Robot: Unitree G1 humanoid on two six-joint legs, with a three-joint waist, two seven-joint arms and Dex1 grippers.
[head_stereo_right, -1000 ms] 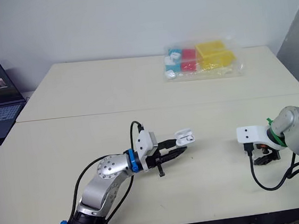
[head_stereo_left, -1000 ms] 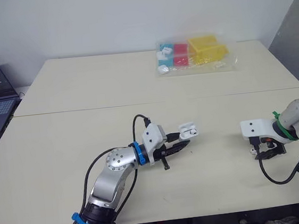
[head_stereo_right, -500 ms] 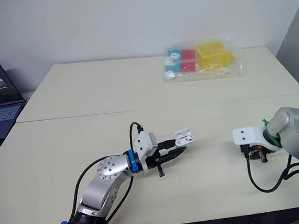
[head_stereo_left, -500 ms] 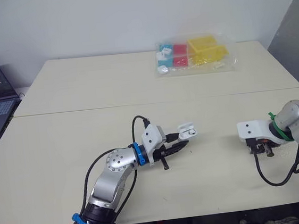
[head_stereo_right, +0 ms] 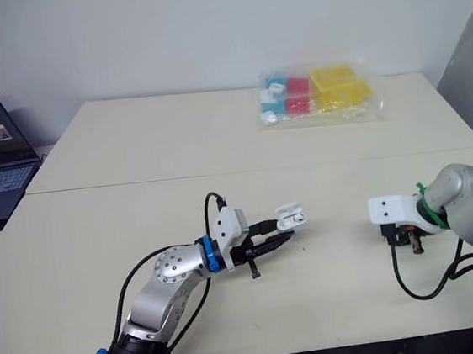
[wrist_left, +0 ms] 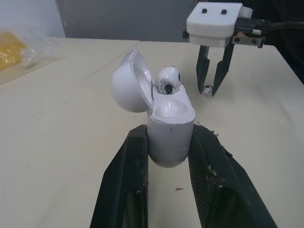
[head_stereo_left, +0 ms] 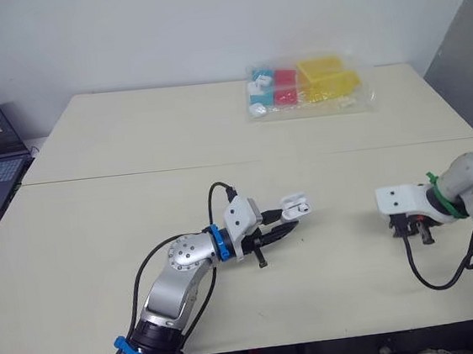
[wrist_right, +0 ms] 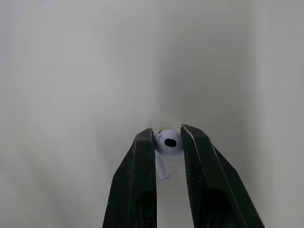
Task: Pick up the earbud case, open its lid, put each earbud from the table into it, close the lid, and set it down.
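Loading the remaining earbud: right gripper pinches it at the table's right side, well apart from the open earbud case clamped in the left gripper; next move should carry it across, stem aligned to the empty socket

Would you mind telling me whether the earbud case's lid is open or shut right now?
Open. In the left wrist view the earbud case has its lid swung back, exposing one earbud seated inside.
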